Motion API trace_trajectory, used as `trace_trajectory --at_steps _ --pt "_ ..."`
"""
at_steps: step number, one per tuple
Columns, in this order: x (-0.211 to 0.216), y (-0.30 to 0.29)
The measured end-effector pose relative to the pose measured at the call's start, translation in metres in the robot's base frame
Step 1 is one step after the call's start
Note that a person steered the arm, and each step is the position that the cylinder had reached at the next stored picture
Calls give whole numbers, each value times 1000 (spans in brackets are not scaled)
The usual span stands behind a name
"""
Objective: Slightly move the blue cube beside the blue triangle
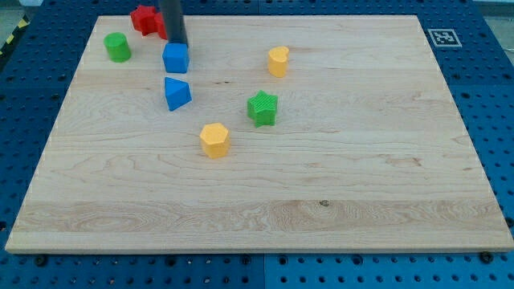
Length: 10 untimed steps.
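The blue cube (176, 58) sits near the view's top left of the wooden board (337, 193). The blue triangle (177, 93) lies just below it, a small gap apart. My tip (178, 44) is at the cube's top edge, touching or almost touching it, with the dark rod rising out of the view's top.
A red block (147, 19) sits behind the rod at the top edge. A green cylinder (117, 46) is to the left. A yellow block (278, 61), a green star block (263, 108) and a yellow hexagon block (214, 139) lie to the right and below.
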State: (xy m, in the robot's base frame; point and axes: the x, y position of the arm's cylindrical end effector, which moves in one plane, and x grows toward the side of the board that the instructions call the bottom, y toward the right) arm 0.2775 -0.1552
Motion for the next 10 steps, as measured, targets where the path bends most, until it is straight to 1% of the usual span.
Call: trace_trajectory --at_steps 1,2,3,4,5,7,8,9,10 --pt "0 -42" --pt "0 -43" --pt "2 -35" --pt "21 -26" --pt "23 -12" --pt "28 37" --pt "27 18" --pt "50 -26" --pt "72 -93"
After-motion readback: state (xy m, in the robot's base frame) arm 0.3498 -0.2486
